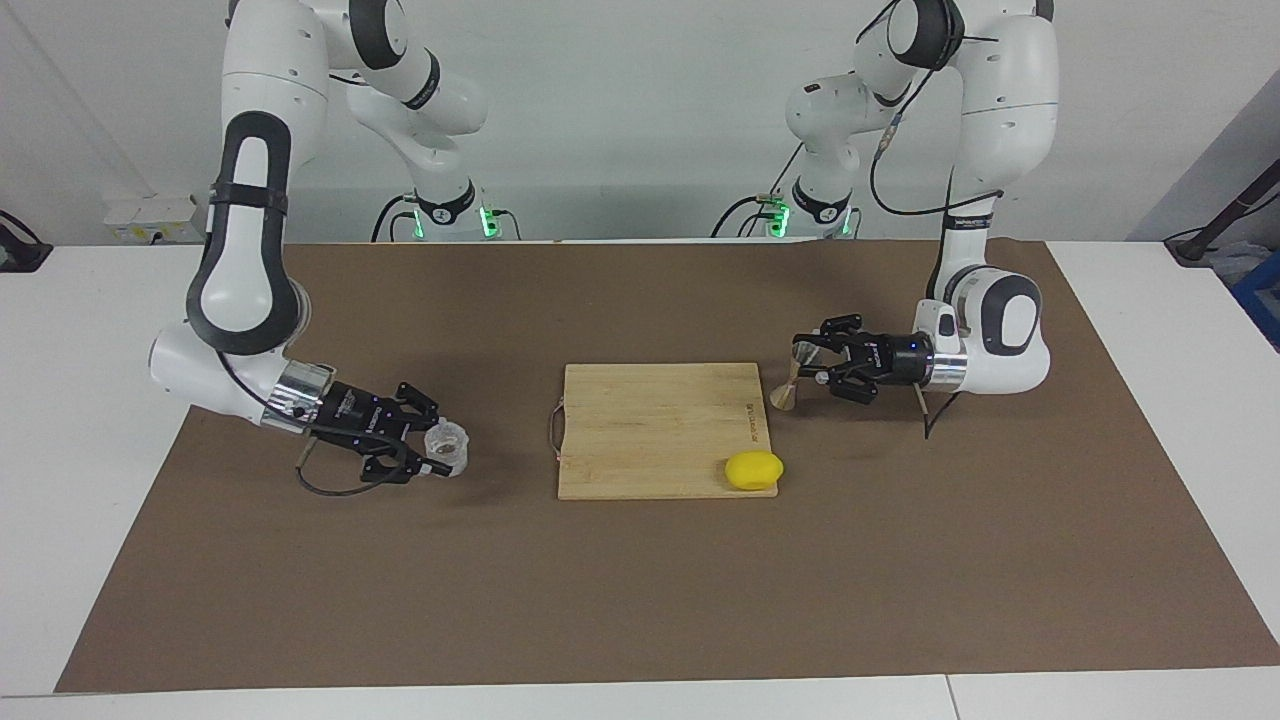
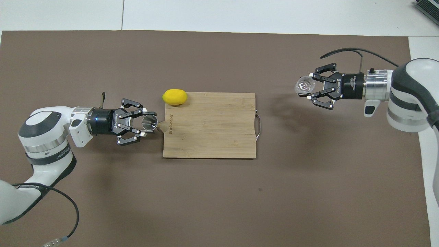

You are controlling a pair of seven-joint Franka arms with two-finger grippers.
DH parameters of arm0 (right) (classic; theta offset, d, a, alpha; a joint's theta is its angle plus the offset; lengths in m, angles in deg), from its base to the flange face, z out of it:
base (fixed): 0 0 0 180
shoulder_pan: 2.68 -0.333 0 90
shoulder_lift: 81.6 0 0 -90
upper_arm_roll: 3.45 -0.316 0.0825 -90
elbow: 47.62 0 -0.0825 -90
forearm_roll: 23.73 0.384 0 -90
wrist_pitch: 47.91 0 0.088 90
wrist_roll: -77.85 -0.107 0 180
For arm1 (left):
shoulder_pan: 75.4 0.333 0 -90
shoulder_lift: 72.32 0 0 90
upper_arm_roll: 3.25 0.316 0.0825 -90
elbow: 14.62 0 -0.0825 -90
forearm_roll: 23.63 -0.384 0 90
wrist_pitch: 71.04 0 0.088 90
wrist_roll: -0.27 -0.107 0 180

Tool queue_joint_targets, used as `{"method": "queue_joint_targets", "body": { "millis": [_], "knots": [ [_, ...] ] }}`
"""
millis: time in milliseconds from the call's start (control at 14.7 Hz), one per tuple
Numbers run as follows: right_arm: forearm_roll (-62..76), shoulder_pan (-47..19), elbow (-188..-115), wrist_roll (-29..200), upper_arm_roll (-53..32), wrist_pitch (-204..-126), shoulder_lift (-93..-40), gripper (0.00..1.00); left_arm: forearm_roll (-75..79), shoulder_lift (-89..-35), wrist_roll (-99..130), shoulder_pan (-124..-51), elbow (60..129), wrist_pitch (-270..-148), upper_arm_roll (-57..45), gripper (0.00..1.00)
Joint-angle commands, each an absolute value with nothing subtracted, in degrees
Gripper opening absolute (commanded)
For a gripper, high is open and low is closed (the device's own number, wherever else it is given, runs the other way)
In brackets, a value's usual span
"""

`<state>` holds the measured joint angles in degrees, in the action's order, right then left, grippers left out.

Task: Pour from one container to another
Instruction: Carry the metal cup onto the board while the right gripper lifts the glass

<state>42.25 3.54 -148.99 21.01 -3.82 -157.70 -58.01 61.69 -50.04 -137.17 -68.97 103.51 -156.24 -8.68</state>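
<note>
A white wall stands at the robots' end of a white table (image 1: 90,330), and a big brown mat (image 1: 640,580) covers most of the table top. In the middle of the mat lies a flat wooden cutting board (image 1: 655,425) with a thin metal handle on the edge that faces the right arm's end of the table. A yellow lemon (image 1: 754,470) sits on the board's corner that is farthest from the robots, toward the left arm's end.

The left gripper (image 1: 806,362) comes in from the left arm's end of the table. Its fingers are closed tight on the small silvery metal jigger (image 1: 790,380), which is shaped like two cones joined at a thin waist. The jigger is held up in the air and tilted, over the mat just beside the board's edge at that end.

The right gripper (image 1: 440,456) comes in raised from the right arm's end. Its fingers are closed tight on the small, short clear glass cup (image 1: 446,447). The cup is over the mat, between the board's handle and the mat's edge at that end, with its open mouth facing up. The cup does not touch the mat.
</note>
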Motion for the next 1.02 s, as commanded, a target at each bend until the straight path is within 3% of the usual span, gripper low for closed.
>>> {"method": "queue_joint_targets", "body": {
  "millis": [0,955],
  "knots": [
    [40.70,2.16,-152.47,15.65,-3.98,-158.48,-61.56,0.00,66.00,-53.07,-137.02,-73.71,106.23,-160.41,-7.82,0.42],
    [36.83,-3.20,-152.91,10.70,-3.80,-161.20,-64.46,0.00,88.32,-53.16,-139.90,-90.94,107.02,-179.21,-7.82,0.42]
  ]
}}
